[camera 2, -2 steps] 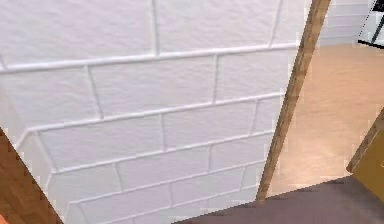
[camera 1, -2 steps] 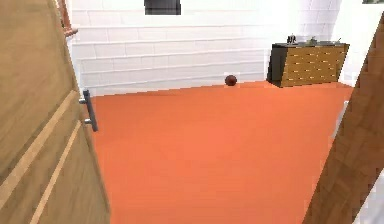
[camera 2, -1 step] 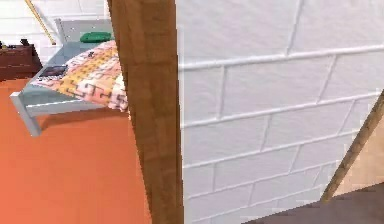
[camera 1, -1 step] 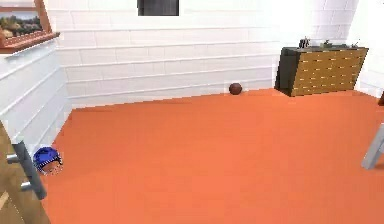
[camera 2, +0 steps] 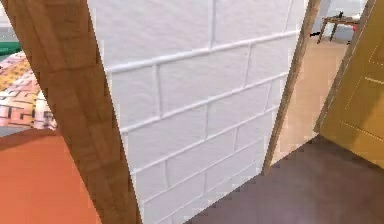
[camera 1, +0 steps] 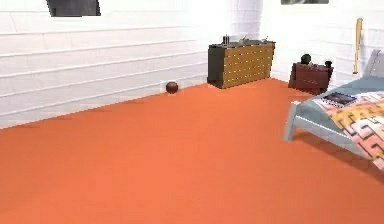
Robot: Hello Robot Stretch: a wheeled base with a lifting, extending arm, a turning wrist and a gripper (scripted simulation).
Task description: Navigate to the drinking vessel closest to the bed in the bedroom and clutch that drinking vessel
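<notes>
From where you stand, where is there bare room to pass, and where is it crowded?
The orange floor lies bare between the white wall and the bed. Crowded at the far corner: dresser, nightstand, and a ball by the wall.

We see an orange floor (camera 1: 150, 165) under a white brick wall (camera 1: 90, 60), a wooden dresser (camera 1: 241, 64) and dark nightstand (camera 1: 311, 77) far off, a bed (camera 1: 345, 115) at the forward view's right. Sideways, a wooden frame (camera 2: 72, 110) edges more brickwork (camera 2: 200, 100) near a yellow door (camera 2: 362, 90).
</notes>
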